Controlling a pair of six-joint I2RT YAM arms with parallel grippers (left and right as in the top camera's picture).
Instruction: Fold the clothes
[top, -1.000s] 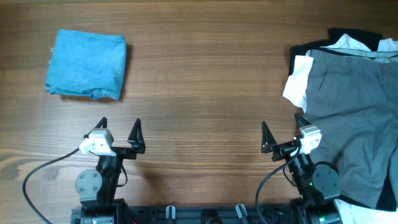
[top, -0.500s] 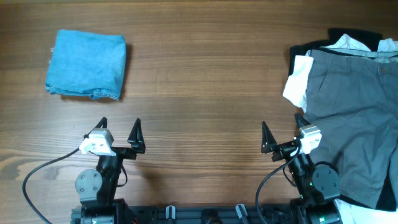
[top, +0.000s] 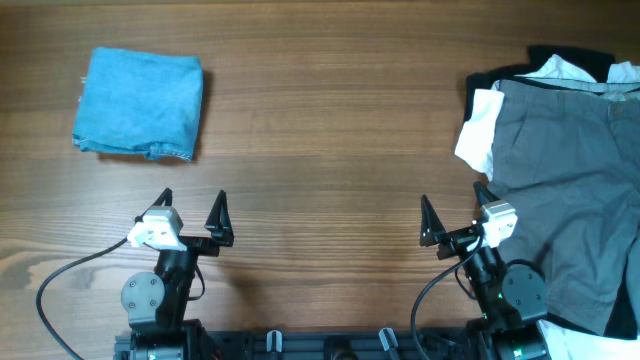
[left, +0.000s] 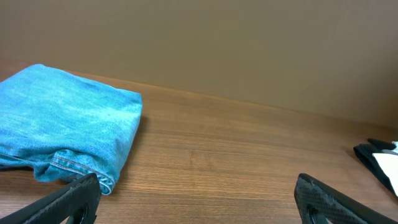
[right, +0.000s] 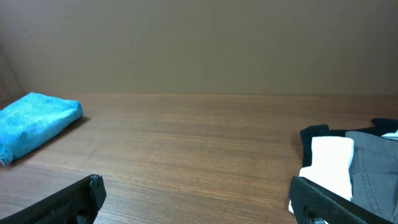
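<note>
Jeans (top: 138, 103), a folded bundle at left; grey trousers (top: 565, 190) at right.

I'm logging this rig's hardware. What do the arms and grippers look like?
Both arms are black with round joint housings. The left gripper and right gripper each carry two pointed black fingers and a white block. Black cables trail from both.
</note>
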